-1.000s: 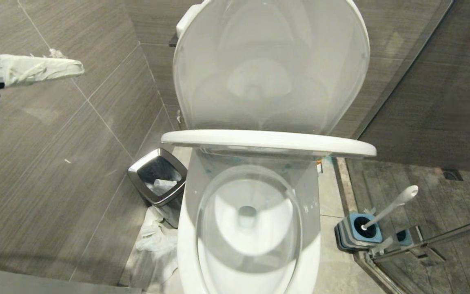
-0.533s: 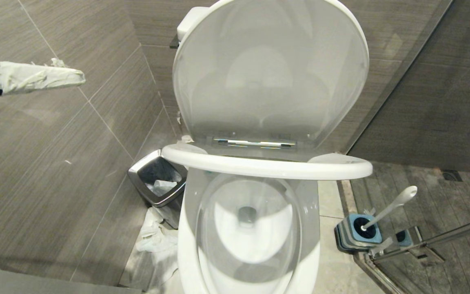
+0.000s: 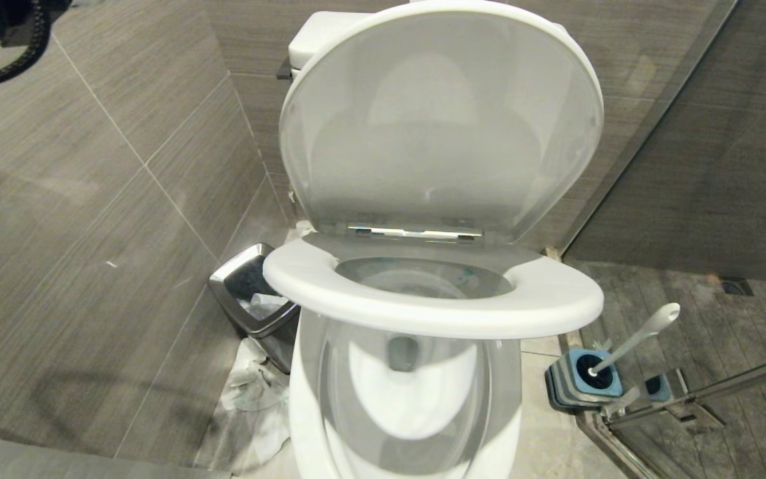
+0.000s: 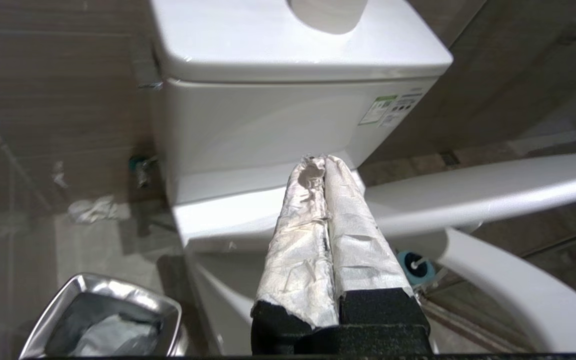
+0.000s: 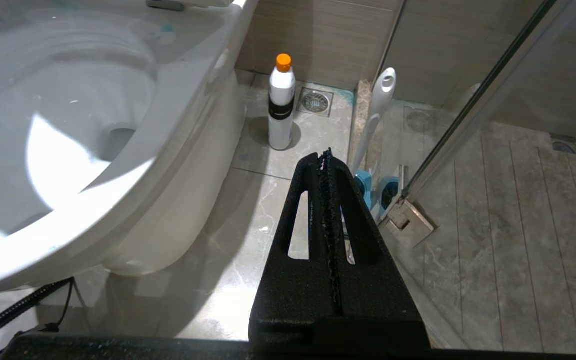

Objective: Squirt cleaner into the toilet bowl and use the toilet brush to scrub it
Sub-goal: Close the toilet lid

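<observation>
Centrally, the large white glossy ceramic toilet bowl is shown with its oval white plastic seat ring caught part-way between raised and lowered, and its domed lid upright against the squarish tank. Pale turquoise smears of cleaner are visible on the ceramic under the back rim. At about four o'clock from the bowl, the toilet brush, a slim white plastic handle with a rounded, widened tip, is seen leaning in its square blue-and-grey holder, well apart from both grippers. At eight o'clock stands a small square steel-rimmed bin, with crumpled white paper on the tiles beside it. A white bottle with an orange cap is seen on the floor by the pedestal. The left gripper, its fingers wrapped in creased white tape, is pressed shut on nothing near the tank; the right gripper, of black ribbed plastic, is likewise closed and empty, above the floor short of the brush. The brush is judged light and stiff, its smooth handle likely slippery; a hold high on the shaft, just below the widened tip, is advised. The glazed bowl is judged hard, slick and immovable.
</observation>
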